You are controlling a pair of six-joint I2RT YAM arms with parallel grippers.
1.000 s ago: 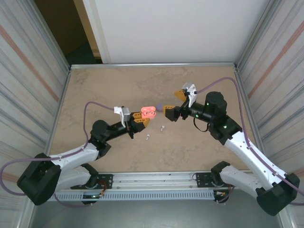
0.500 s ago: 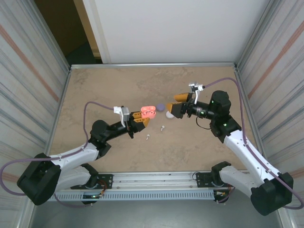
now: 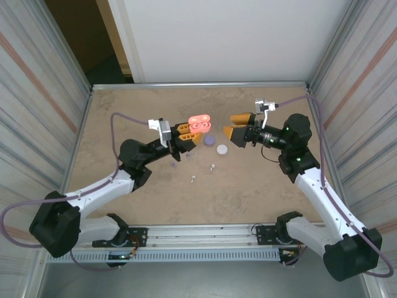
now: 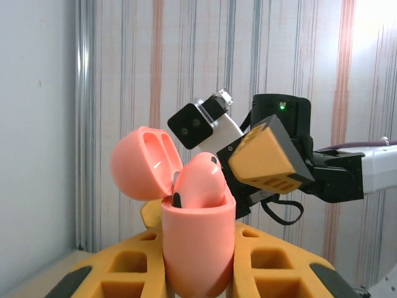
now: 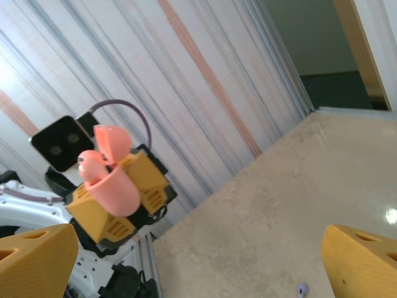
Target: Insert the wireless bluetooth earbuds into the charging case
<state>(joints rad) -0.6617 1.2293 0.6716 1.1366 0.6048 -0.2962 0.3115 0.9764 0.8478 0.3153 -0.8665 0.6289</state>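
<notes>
The left gripper [image 3: 191, 133] was clamped on the coral-red, pebble-shaped plastic charging case [image 4: 198, 248]. It held the case upright above the beige stone-patterned tabletop [image 3: 124, 118], with the hinged lid tipped open above the fingers. One coral-red stemmed earbud [image 4: 200, 180] sat in the case mouth, standing proud of the rim rather than sunk flush. Whether its partner lay beside it could not be told. The right gripper [image 3: 239, 125] faced the case from just across the gap, its jaws spread wide and carrying nothing.

The likeliest trouble, as I judged it, lay with that proud earbud. A push from the right gripper landing off-centre could tip it out of its socket and over the rim. It could also jam the earbud crooked, so that the lid would not close. The case was pinched low on a smooth, rounded body, so a firm sideways press might roll it or squirt it out from between the left gripper's fingers. The raised lid stood right beside the earbud, and a wide-spread finger coming in could catch it and strain the hinge.

Below both grippers, two white stemmed earbuds [image 3: 212, 166] and two tiny purple earbuds [image 5: 301, 288] lay loose. They were near a purple rounded case [image 3: 209, 139] and a white rounded case [image 3: 222, 149]. A dropped case or a low pass could scatter them.
</notes>
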